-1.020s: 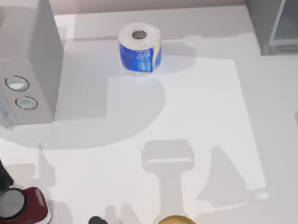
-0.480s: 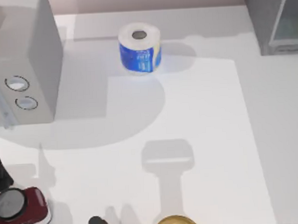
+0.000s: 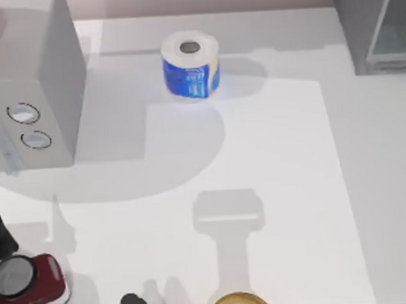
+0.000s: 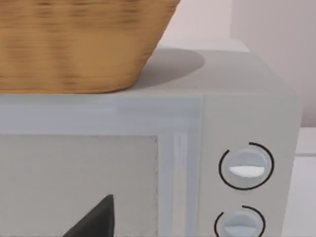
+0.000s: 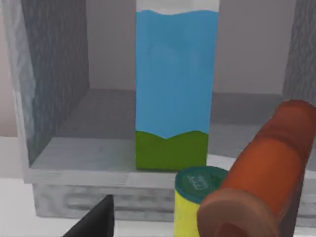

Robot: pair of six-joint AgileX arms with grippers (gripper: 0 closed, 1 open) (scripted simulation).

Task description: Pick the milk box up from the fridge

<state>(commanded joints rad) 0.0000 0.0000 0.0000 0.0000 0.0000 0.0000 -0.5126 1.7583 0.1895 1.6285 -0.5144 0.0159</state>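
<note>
Facing the open fridge (image 5: 59, 163), the milk box (image 5: 177, 89) is framed upright inside; arm shadows have left the table (image 3: 293, 188), suggesting approach; right gripper state cannot be told.

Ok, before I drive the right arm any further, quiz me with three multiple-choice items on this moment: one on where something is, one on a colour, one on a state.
1. Where does the milk box stand?
A. Inside the fridge, on its floor
B. On the table beside the paper roll
C. On top of the microwave

2. What colour is the band at the milk box's bottom?
A. Red
B. Green
C. Yellow

3. How does the milk box stand?
A. Lying on its side
B. Tipped against the fridge's wall
C. Upright, apart from both side walls

Answers: 1 A, the right wrist view shows it on the grey floor between the fridge's walls. 2 B, green sits below the light-blue side. 3 C, its edges run vertical with bare floor on either side.
</note>
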